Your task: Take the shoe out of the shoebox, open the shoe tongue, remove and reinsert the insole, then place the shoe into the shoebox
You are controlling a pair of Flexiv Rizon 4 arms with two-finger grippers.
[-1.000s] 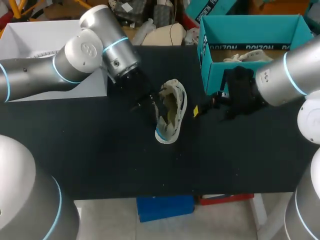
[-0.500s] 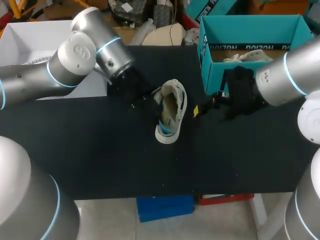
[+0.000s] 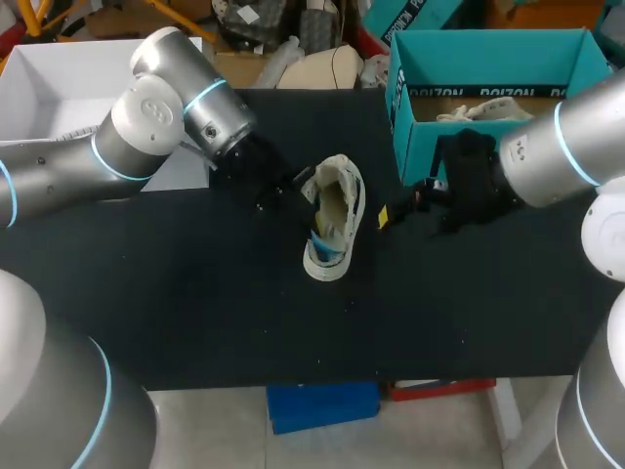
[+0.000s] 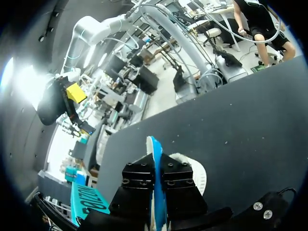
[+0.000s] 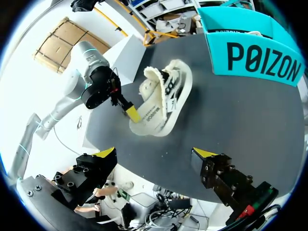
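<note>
A cream shoe (image 3: 335,217) stands upright in the middle of the black table (image 3: 195,303), also seen ahead of the right gripper (image 5: 162,98). My left gripper (image 3: 296,191) is at the shoe's opening, shut on a thin blue-topped insole (image 4: 154,156) that stands up between its fingers; the shoe's white rim (image 4: 192,168) shows just behind them. A bit of blue insole (image 3: 320,240) shows inside the shoe. My right gripper (image 3: 400,203) hangs open to the right of the shoe, nothing between its fingers (image 5: 155,153). The teal shoebox (image 3: 400,93) stands at the back right.
A white open box (image 3: 39,78) sits at the back left, behind my left arm. Something pale lies inside the teal shoebox (image 5: 255,60). Bare black table stretches in front of the shoe to the near edge.
My left gripper closed on the insole and drew back to the left a little. The right arm has kept still.
</note>
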